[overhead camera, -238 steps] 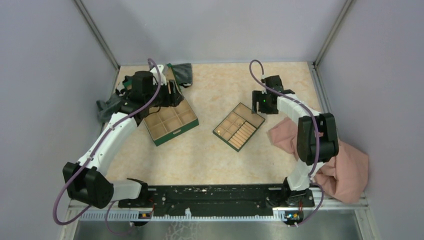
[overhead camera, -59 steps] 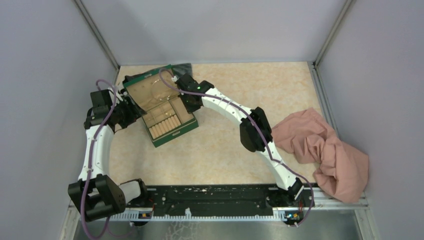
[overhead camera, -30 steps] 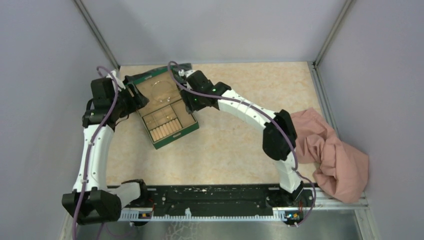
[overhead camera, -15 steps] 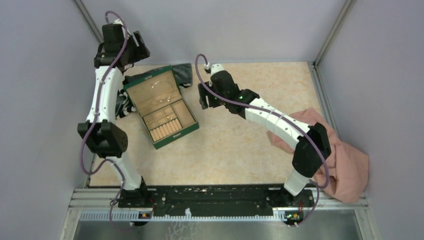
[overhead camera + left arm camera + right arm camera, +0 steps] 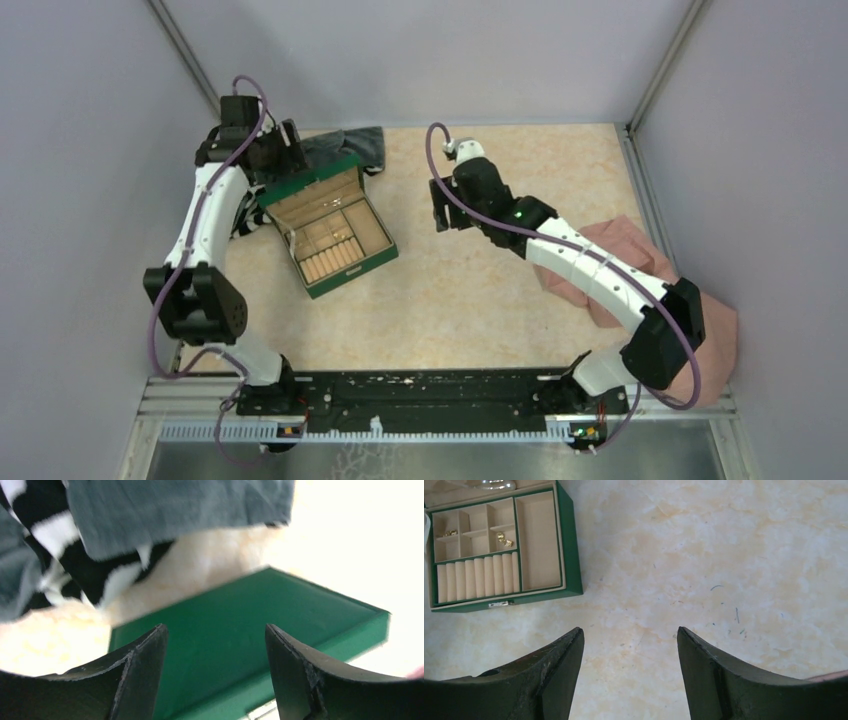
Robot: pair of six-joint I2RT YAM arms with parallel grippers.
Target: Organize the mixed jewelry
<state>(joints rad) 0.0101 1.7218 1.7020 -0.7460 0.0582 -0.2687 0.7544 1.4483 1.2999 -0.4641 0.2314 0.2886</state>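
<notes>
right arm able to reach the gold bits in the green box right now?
Probably yes. The green box stands open, the gold bits lie uncovered in small compartments, and only bare table separates them from the open, empty right end effector.

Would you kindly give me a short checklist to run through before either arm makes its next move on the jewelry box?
1. Green box open: ok, its lid stands up at the back.
2. Left gripper free: ok, jaws open and nothing between them, over the lid's green outside.
3. Right gripper free: ok, jaws open over bare table, apart from the box.
4. Gold pieces sorted: ok, they lie in two small compartments.
5. Silvery piece seated: cannot tell, only its edge shows at the top of the right wrist view.
</notes>
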